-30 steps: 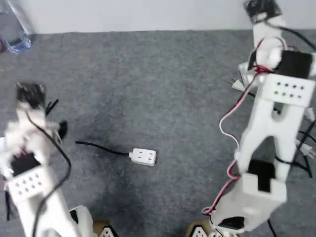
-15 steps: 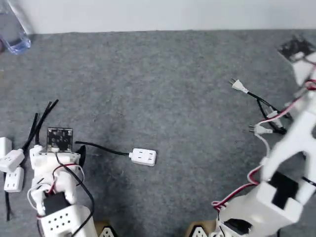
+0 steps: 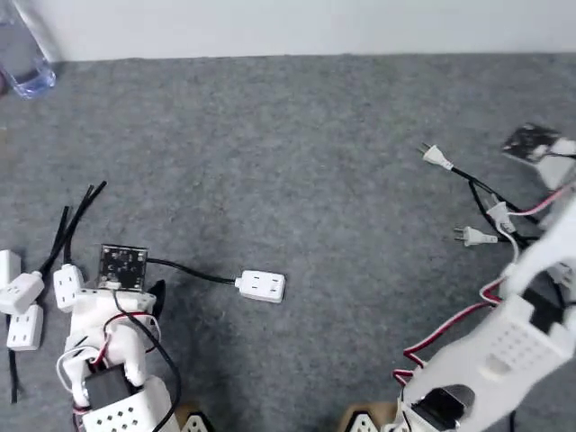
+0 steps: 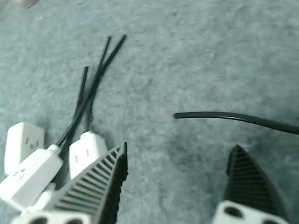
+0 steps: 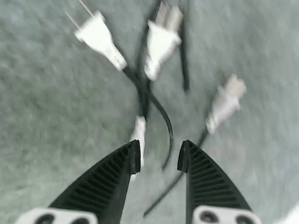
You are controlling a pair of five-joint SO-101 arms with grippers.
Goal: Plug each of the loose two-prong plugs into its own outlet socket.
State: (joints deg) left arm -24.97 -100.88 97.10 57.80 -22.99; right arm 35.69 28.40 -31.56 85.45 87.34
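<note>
None of the two-prong plugs was seated, by my reckoning; the whole job was yet to do. The farthest plug (image 3: 438, 158) lay at the right of the grey carpet (image 3: 297, 162), its long axis diagonal, prongs aimed away and leftward; a nearer plug (image 3: 474, 237) lay crosswise, prongs to the left. A lone outlet socket (image 3: 262, 285) sat mid-carpet, well apart, slots upward; more sockets (image 3: 24, 292) clustered at the left. The right gripper (image 5: 159, 144) hung over the plugs, jaws narrowly parted, empty; the left gripper (image 4: 180, 149) gaped wide beside the cluster.
</note>
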